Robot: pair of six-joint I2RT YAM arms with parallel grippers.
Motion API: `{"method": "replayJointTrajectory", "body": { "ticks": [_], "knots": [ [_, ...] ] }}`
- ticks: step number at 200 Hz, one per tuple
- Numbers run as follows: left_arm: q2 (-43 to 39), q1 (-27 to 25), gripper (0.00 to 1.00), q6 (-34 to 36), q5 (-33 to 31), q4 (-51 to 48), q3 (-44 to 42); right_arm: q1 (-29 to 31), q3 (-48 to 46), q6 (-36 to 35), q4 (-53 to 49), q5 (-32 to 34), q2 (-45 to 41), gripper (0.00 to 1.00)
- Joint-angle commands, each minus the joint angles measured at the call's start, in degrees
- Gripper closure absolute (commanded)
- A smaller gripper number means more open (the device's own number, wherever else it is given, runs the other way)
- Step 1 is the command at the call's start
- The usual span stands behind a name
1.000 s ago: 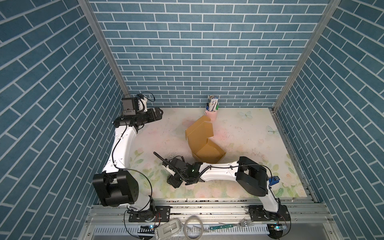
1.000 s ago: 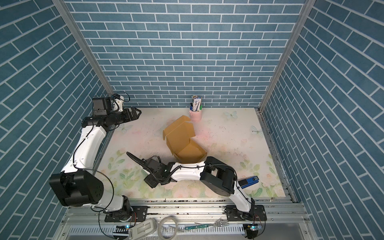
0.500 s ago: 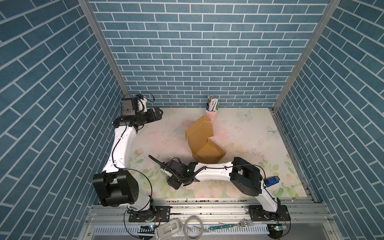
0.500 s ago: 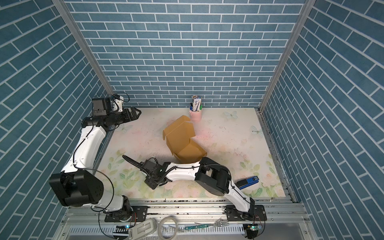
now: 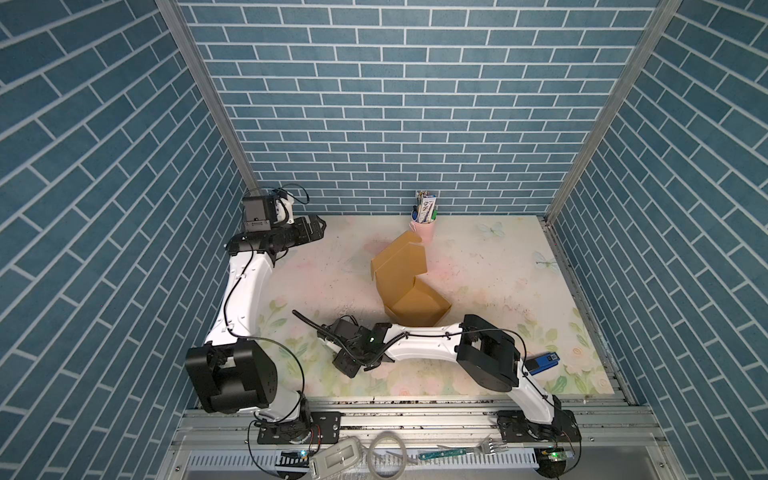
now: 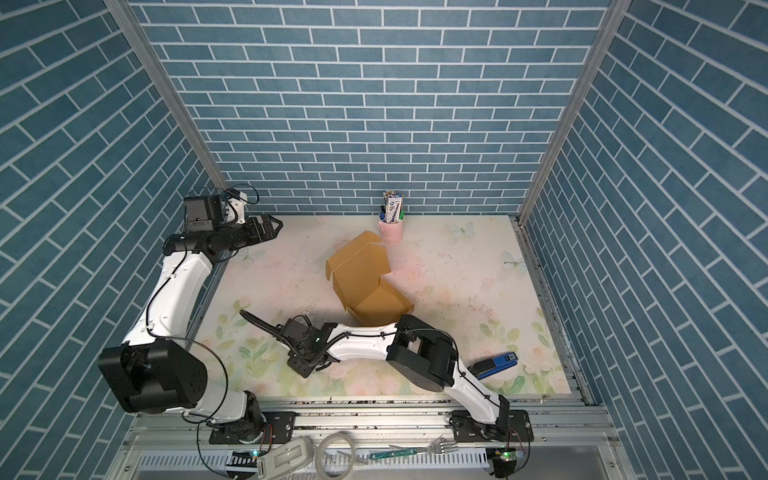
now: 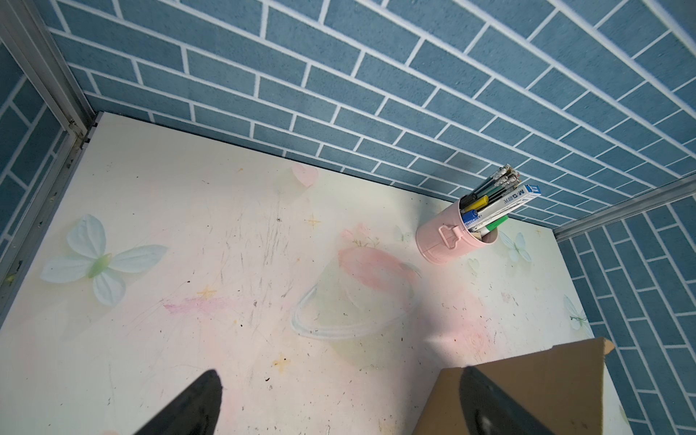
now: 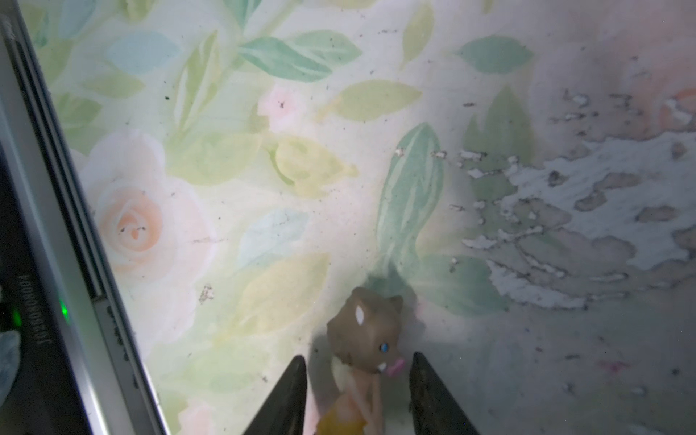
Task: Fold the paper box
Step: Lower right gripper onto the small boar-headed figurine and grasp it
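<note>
The right gripper, with black tapered fingers, holds its jaws partway apart. They straddle a small brown plastic animal figurine with a blue eye and a pink snout. A thin gap shows on each side, so nothing is gripped. The gripper points down at the pale floral-print table, well to the front and left of the pink cylindrical pen cup.

The plain brown corrugated cardboard paper box stands between that cup and the right arm. It is half folded: one broad flap is raised, its top corner just in front of the cup, and the open tray part faces the front. The box lies off to the gripper's side, clear of its fingers. The white forearm passes along the tray's front edge, and I cannot tell whether they touch.

The left gripper, black too, has its jaws spread wide and empty. It hangs above the table to the left of the cup, well apart from the box.
</note>
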Motion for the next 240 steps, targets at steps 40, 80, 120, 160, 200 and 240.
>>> {"method": "replayJointTrajectory", "body": {
  "ticks": [40, 80, 120, 160, 200, 240],
  "knots": [
    [-0.12, 0.43, 0.00, 0.12, 0.55, 0.75, -0.86, 0.31, 1.50, -2.05, -2.46, 0.39, 2.81, 0.69],
    [-0.45, 0.51, 0.00, 0.29, 0.51, 0.83, -1.00, 0.31, -0.54, -2.78, -0.42, 0.74, 1.09, 0.81],
    [-0.88, 0.51, 0.00, 0.12, 1.17, 1.45, -1.14, 0.32, -3.98, -4.24, 2.92, 1.66, -2.53, 0.84],
    [-1.27, 0.69, 0.00, -0.05, 1.25, 1.82, -1.49, 0.29, -9.13, -4.11, 6.61, 1.70, -7.92, 0.84],
    [-1.34, 0.69, 0.00, -0.15, 1.71, 2.24, -1.74, 0.18, -13.66, -3.36, 9.03, 2.50, -12.92, 0.84],
    [-0.79, 0.64, 0.00, -0.24, 3.21, 2.51, -1.69, 0.26, -16.98, -3.37, 9.92, 2.90, -17.70, 0.84]
  ]
}}
